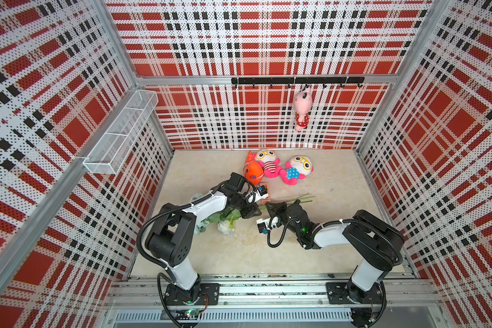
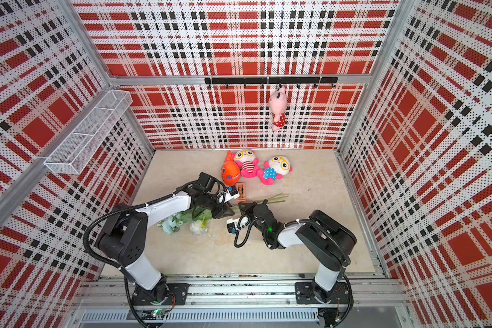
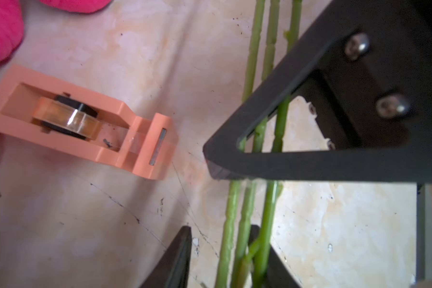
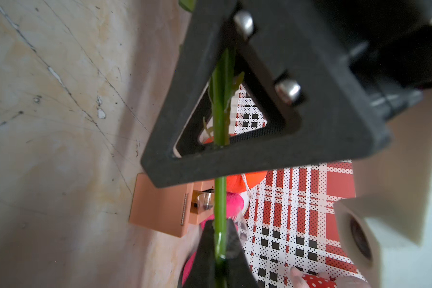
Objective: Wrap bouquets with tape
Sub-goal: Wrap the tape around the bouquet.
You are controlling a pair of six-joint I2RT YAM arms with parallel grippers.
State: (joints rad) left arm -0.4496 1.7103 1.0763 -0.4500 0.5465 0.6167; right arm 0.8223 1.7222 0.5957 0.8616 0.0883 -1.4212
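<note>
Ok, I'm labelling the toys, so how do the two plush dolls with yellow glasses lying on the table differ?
Outfit: the striped doll wears pink-and-white stripes; the dotted doll wears blue with white dots.
Place: the striped doll lies against the orange plush fish; the dotted doll lies on the striped doll's other side, clear of the fish.
Shared: white faces, round yellow glasses, pink limbs, both lying on the table.

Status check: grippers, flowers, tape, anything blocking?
Right gripper shut on flower stems. Left gripper straddling the stems, grip unclear. Tape dispenser untouched beside them. Nothing blocking.
</note>
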